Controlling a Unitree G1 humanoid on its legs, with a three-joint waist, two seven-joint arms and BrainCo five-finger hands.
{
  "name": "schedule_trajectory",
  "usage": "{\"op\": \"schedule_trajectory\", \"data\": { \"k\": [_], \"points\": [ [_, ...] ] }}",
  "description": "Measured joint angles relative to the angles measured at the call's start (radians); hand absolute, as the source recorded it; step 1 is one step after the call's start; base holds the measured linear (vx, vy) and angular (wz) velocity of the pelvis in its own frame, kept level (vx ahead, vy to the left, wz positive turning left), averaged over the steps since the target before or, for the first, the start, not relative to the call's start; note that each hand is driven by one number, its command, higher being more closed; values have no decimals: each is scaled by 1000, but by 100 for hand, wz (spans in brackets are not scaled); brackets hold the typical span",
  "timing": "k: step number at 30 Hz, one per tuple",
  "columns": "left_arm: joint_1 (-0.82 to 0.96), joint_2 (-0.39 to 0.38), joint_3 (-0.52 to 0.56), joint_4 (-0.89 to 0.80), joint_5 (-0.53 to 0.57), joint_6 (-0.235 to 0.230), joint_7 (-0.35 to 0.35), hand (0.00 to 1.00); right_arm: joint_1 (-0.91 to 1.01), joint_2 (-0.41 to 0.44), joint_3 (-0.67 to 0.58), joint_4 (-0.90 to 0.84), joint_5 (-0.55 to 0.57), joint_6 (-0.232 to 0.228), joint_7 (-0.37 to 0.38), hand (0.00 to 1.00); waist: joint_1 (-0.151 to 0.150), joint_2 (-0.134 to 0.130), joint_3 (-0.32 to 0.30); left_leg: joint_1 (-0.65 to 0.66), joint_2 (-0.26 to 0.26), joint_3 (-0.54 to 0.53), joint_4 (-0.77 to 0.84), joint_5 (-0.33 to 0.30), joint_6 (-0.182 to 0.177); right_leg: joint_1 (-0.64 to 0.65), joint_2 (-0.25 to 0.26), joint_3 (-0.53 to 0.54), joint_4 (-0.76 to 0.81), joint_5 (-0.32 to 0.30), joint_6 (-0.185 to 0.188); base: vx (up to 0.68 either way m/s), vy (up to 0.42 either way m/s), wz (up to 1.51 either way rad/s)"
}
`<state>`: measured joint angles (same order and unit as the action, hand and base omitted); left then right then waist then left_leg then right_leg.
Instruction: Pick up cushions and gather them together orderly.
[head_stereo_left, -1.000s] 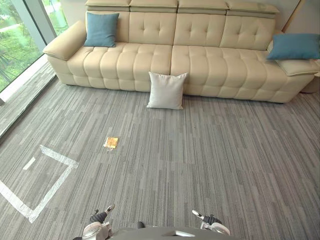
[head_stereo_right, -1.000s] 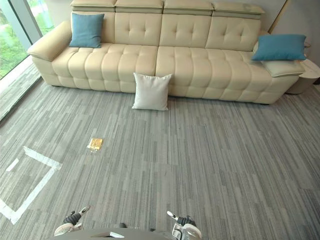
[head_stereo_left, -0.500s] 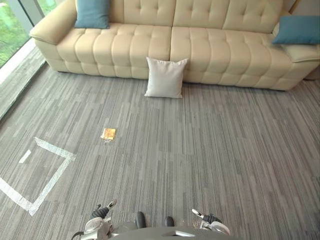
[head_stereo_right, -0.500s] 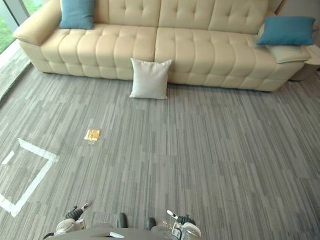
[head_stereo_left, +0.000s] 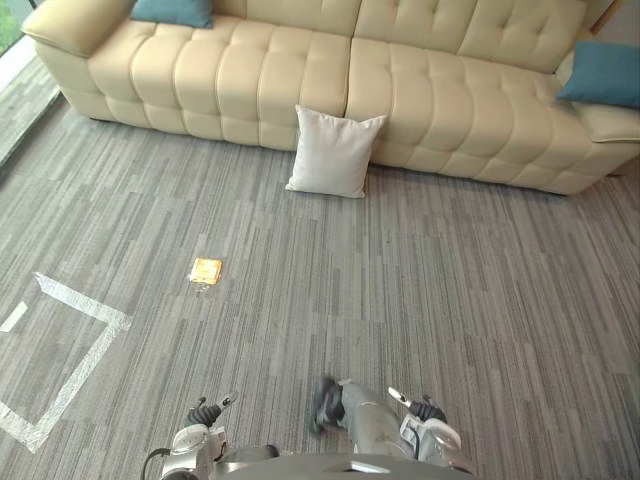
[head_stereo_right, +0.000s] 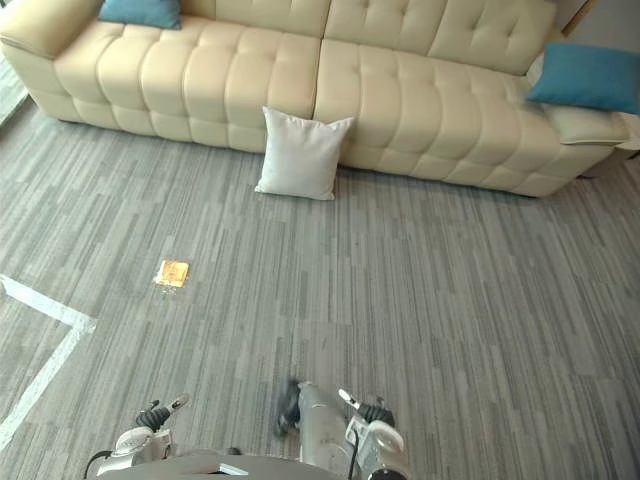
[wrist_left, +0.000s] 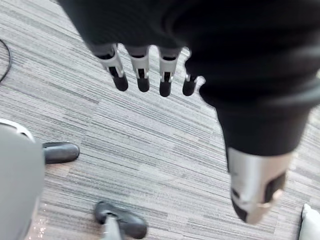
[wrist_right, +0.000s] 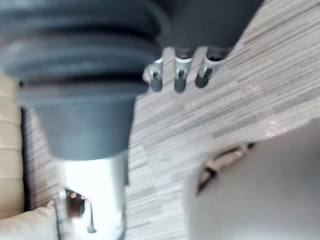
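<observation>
Facing a cream sofa (head_stereo_left: 250, 70) across grey carpet (head_stereo_left: 450, 300). On the carpet, leaning against the sofa's front near its middle: white cushion (head_stereo_left: 333, 152), upright, tilted back a little, bottom edge on the floor. On the seat at the sofa's left end, beside the arm: blue cushion (head_stereo_left: 172, 10), cut off by the view's edge. Resting on the sofa's right end: second blue cushion (head_stereo_left: 603, 86), well apart from the other two. Out on the carpet, left of the white cushion and nearer the robot: small yellow packet (head_stereo_left: 206, 270), lying flat. Farther left, white tape (head_stereo_left: 80, 300) laid in an angle. Low at the near edge of the eye views, one at either side: left hand (wrist_left: 142, 75) and right hand (wrist_right: 179, 75). Both hanging over bare carpet, fingers straight and loosely spread, thumbs apart, clasping nothing, well apart from every cushion.
</observation>
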<state>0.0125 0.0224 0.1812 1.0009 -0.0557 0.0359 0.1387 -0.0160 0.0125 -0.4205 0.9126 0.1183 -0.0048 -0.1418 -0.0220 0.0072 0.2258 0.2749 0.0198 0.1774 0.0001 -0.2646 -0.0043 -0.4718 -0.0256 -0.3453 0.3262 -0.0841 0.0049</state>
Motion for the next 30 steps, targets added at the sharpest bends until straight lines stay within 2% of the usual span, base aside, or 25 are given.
{"op": "schedule_trajectory", "data": {
  "k": [1,2,3,4,5,6,7,8,9,10,12,13,15,16,18,19,21,22,23,24,25,26,27,29,30],
  "points": [
    [0,-6,-9,0,0,0,-1,0,11,-2,0,-17,3,0,0,0,-6,-5,1,33,-2,-37,9,-20,-33,1,-7,22,-80,56,-10,764,-210,118],
    [6,-15,-6,-3,0,-1,-2,0,24,1,7,-32,6,0,0,0,-8,-16,3,73,-3,-71,27,-39,-56,10,-20,66,-89,170,-53,679,-221,93],
    [5,-18,-4,-4,0,-1,-1,0,25,2,9,-34,8,-1,1,0,-13,-14,2,84,10,-81,45,-44,-61,19,-22,62,-60,223,-69,556,-210,60],
    [-2,-25,2,-5,0,-1,-1,0,13,-7,7,-44,10,-3,2,0,-13,19,6,67,41,-91,89,-39,-66,7,-11,43,0,155,-69,536,-252,31],
    [-5,-36,6,-8,0,-3,-2,0,9,-7,6,-51,11,-6,3,0,-13,29,7,50,52,-94,125,-29,-84,1,-10,34,34,129,-82,776,-388,10],
    [-2,-60,26,-8,0,-7,-2,0,4,-2,5,-58,10,-10,5,0,-10,40,11,39,75,-94,212,27,-103,6,2,26,120,49,-114,771,-394,1],
    [-1,-61,43,-13,-2,-9,-2,0,5,0,5,-65,10,-8,6,0,-13,43,13,26,84,-96,257,59,-98,21,10,25,138,22,-120,744,-363,-10],
    [-1,-66,55,-20,-10,-10,-2,0,8,2,9,-72,9,-6,7,0,-18,44,13,-16,99,-105,399,132,-98,62,24,24,143,-22,-123,574,-249,-6],
    [-1,-74,62,-33,-21,-10,-2,0,11,6,13,-75,9,0,7,0,-26,46,12,-80,108,-130,559,230,-120,104,32,24,130,-53,-129,544,-211,-4],
    [-1,-81,64,-42,-26,-10,-2,0,11,7,16,-76,10,1,6,0,-26,48,13,-121,121,-140,661,262,-141,127,36,26,121,-69,-130,516,-177,-1],
    [-1,-100,79,-73,-52,-12,-2,0,11,8,17,-80,12,0,0,0,-28,58,23,-251,188,-91,918,245,-147,212,69,35,79,-99,-134,409,-132,-6],
    [-2,-101,90,-93,-62,-13,-2,0,12,9,18,-80,14,1,-2,0,-20,56,30,-319,225,-55,1029,194,-122,269,86,48,55,-117,-136,358,-99,-19],
    [-5,-98,94,-126,-78,-17,0,0,19,10,35,-79,37,1,-13,0,7,49,34,-421,246,-9,1099,117,-86,349,96,70,15,-142,-144,367,-60,-30],
    [-6,-96,93,-151,-87,-23,0,0,21,11,60,-78,53,1,-14,0,23,42,38,-536,244,40,1058,58,-69,425,97,94,-44,-150,-136,328,-5,-32],
    [-4,-90,92,-167,-95,-26,-1,0,21,19,70,-79,54,2,-14,0,39,36,39,-609,238,100,914,26,-48,495,94,128,-98,-152,-120,403,43,-50],
    [-1,-94,94,-169,-95,-30,-1,0,20,21,87,-81,54,3,-13,0,47,37,39,-634,220,111,774,20,-48,543,87,156,-124,-149,-88,530,114,-68],
    [3,-95,102,-169,-96,-35,-1,0,22,28,86,-80,54,4,-12,0,61,32,36,-640,183,90,584,32,-64,595,70,199,-144,-164,-62,498,149,-75],
    [12,-95,104,-172,-96,-37,0,0,33,29,93,-80,53,4,-12,0,73,28,27,-638,154,47,419,76,-81,627,51,243,-166,-187,-23,536,239,-117],
    [23,-92,114,-174,-96,-37,1,0,40,28,106,-80,52,5,-11,0,77,24,13,-641,143,17,337,126,-68,656,32,285,-175,-210,12,553,282,-124],
    [26,-89,115,-172,-96,-36,1,0,41,28,108,-80,52,6,-11,0,81,19,2,-641,142,15,336,173,-55,666,23,305,-179,-219,26,623,357,-119],
    [38,-83,123,-161,-96,-35,1,0,56,30,115,-79,50,9,-11,0,81,17,-36,-640,135,16,364,285,-24,669,-3,344,-166,-229,48,648,381,-88],
    [37,-66,134,-157,-96,-35,1,0,66,44,124,-77,49,9,-11,0,74,-21,-52,-642,123,56,404,241,-3,650,-34,362,-128,-224,59,872,513,-117],
    [36,-48,135,-151,-97,-36,1,0,62,55,134,-68,42,13,-5,0,88,-58,-65,-608,122,121,429,177,15,593,-74,377,-14,-192,106,599,352,-91],
    [33,-39,133,-136,-99,-35,0,0,59,57,143,-70,38,15,2,0,96,-66,-64,-566,122,152,432,146,26,552,-82,387,104,-154,115,410,262,-73],
    [32,-31,132,-108,-100,-32,0,0,52,53,145,-71,32,14,5,0,89,-60,-61,-486,122,174,422,117,44,481,-95,392,317,-57,131,457,294,-55]
  ]
}}
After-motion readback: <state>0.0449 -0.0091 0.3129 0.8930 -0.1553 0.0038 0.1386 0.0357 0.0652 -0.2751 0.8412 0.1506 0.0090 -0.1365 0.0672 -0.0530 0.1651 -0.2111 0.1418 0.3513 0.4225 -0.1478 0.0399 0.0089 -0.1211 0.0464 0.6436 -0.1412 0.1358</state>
